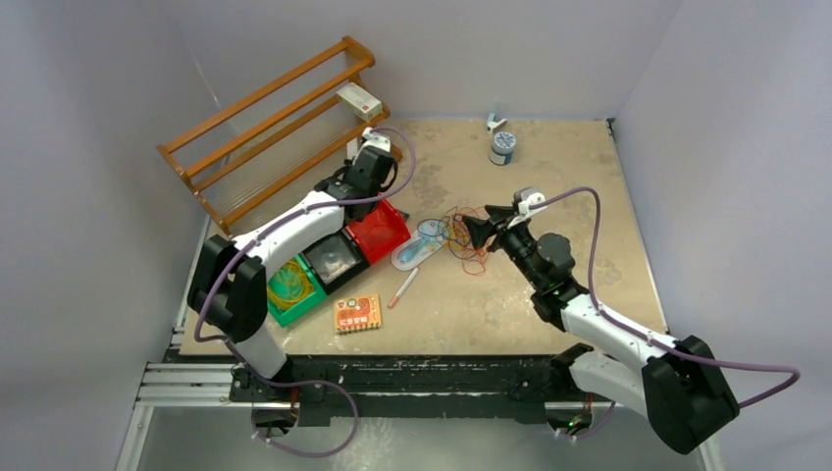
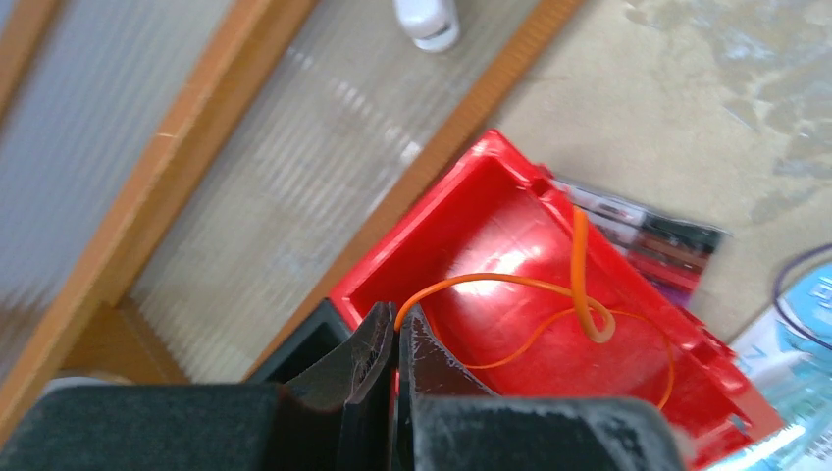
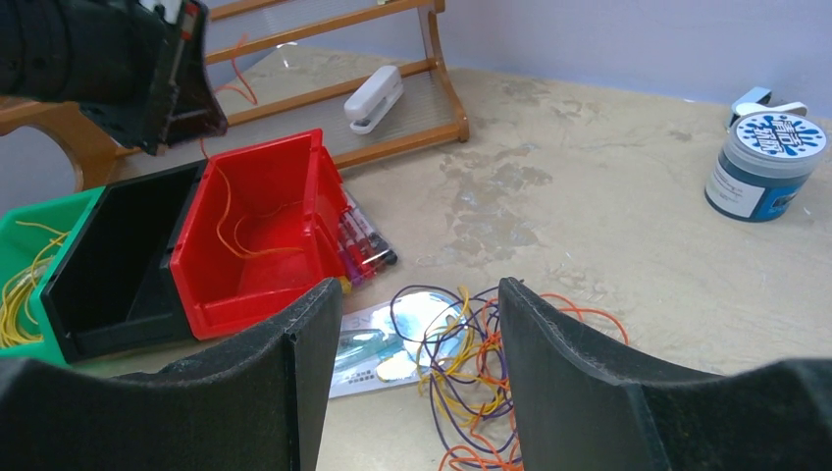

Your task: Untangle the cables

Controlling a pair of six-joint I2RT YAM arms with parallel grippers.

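My left gripper [image 2: 397,319] is shut on a thin orange cable [image 2: 510,283], which loops down into the red bin [image 2: 461,211] below it. From the right wrist view, that gripper [image 3: 196,113] hangs above the black bin [image 3: 118,265] and the red bin [image 3: 294,196]. A tangle of orange, yellow and purple cables [image 3: 471,343] lies on the table. My right gripper [image 3: 422,289] stands open well above the table, with nothing between its fingers. Yellow cable [image 3: 20,285] lies in the green bin [image 3: 49,201].
A wooden rack [image 1: 275,118] with a white box [image 1: 358,98] stands at the back left. A blue-lidded jar [image 1: 502,145] is at the back. A blister package [image 1: 422,243], a pen [image 1: 402,287] and an orange card [image 1: 357,314] lie near the bins.
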